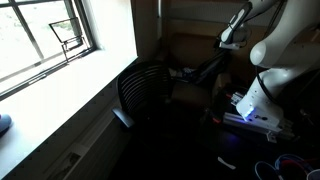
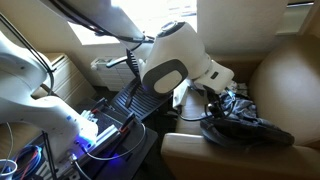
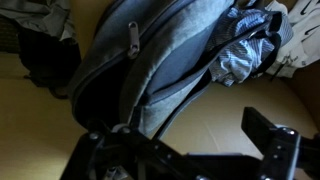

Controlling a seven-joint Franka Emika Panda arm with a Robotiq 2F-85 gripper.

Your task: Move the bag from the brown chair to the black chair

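Note:
A dark grey bag (image 3: 150,70) with a zipper pull and striped cloth beside it lies on the tan seat of the brown chair (image 3: 215,120). It shows in both exterior views (image 2: 245,125) (image 1: 200,72). My gripper (image 3: 185,150) is open and hovers low just in front of the bag. One finger is at the bag's lower edge and the other is over bare seat, with nothing between them. The gripper (image 2: 215,95) reaches down over the brown chair (image 2: 285,80). The black mesh chair (image 1: 150,92) stands beside it and also shows in an exterior view (image 2: 130,100).
A window (image 1: 50,40) and a wide sill run along one side. The robot base (image 1: 255,105) with a blue light and loose cables (image 2: 30,160) sits by the chairs. The scene is dim.

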